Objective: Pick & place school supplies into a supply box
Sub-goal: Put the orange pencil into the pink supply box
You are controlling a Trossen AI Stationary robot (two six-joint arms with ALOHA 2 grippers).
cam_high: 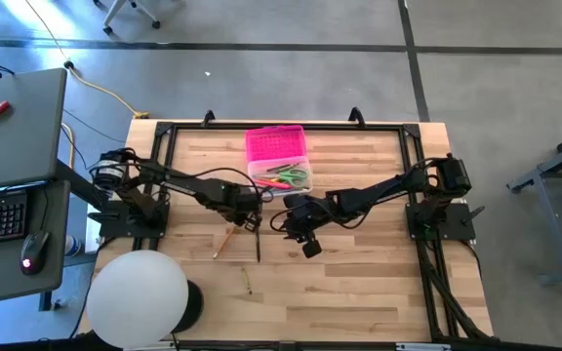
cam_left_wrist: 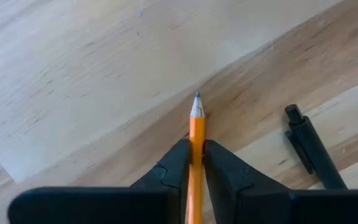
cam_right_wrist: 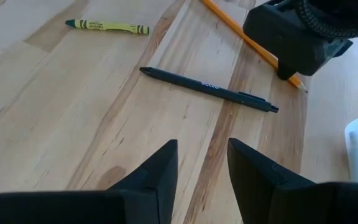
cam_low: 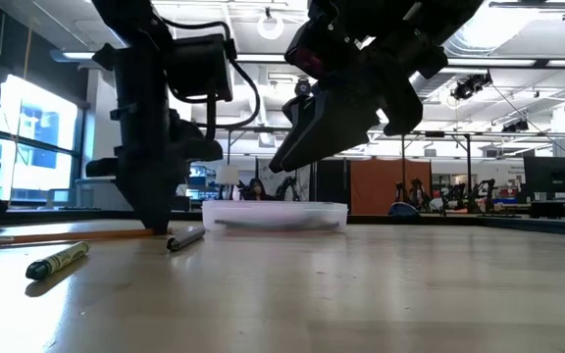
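Observation:
An orange pencil [cam_low: 67, 235] lies on the wooden table, and my left gripper [cam_left_wrist: 196, 163] stands over it, shut on it. A black pen [cam_right_wrist: 207, 89] and a yellow-green crayon [cam_right_wrist: 107, 26] lie loose on the table nearby. My right gripper [cam_right_wrist: 202, 165] hangs open above the table, a little short of the black pen [cam_high: 258, 244], touching nothing. The supply box [cam_high: 281, 175] sits toward the far edge with its pink lid [cam_high: 276, 144] folded open; green-handled scissors and several pens lie in its clear base. My left gripper pinches the orange pencil between its two fingers near the sharpened end [cam_left_wrist: 196, 134], with the tip [cam_left_wrist: 197, 98] sticking out just past the fingers. The fingers come from above, pointing down. In the low view the pencil lies level on the table.
The box's clear base [cam_low: 275, 216] stands behind both grippers in the low view. A white round lamp [cam_high: 137, 297] overhangs the table's near left corner. A black frame [cam_high: 281, 127] runs along the table's far edge and sides. Bare wood [cam_high: 359, 292] shows toward the near edge.

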